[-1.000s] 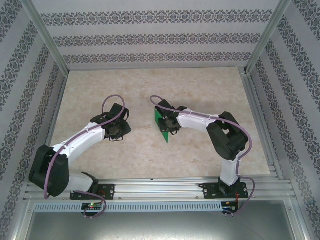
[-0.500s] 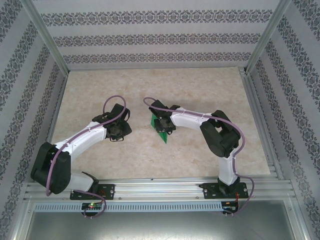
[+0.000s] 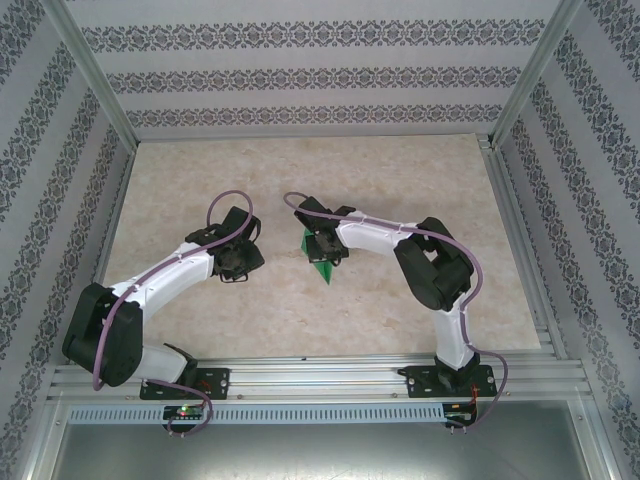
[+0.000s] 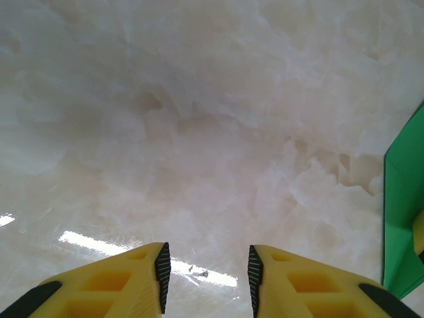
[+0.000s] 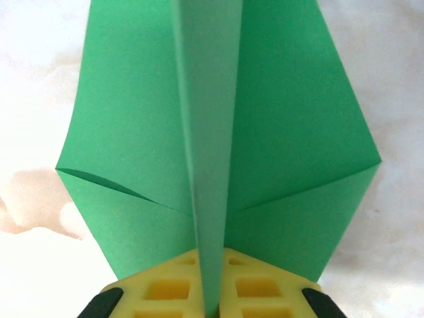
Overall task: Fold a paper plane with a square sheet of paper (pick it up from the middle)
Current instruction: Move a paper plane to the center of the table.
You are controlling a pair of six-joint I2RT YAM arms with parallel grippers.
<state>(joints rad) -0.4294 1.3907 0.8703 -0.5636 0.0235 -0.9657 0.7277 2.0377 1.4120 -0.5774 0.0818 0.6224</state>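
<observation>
The square sheet of paper (image 5: pixel 285 126) is bright green and folded into a pointed paper plane shape, with two flat wings and a raised middle fold. My right gripper (image 5: pixel 211 295) is shut on that middle fold, with the yellow fingers (image 5: pixel 165 288) pressed to either side of it. From above, the paper plane (image 3: pixel 325 270) pokes out below the right gripper (image 3: pixel 325 248) near the table's middle, its tip toward the near edge. My left gripper (image 4: pixel 205 275) stands open over bare table, with the paper's edge (image 4: pixel 401 218) off to its right. The left gripper (image 3: pixel 238 262) sits a little left of the paper.
The pale marble-patterned table (image 3: pixel 300 170) is walled by patterned panels and metal posts (image 3: pixel 95 75). An aluminium rail (image 3: pixel 320 378) with the arm bases runs along the near edge.
The right gripper has moved a little to the left with the paper and its jaws have closed tighter on the fold. The left arm has barely moved.
</observation>
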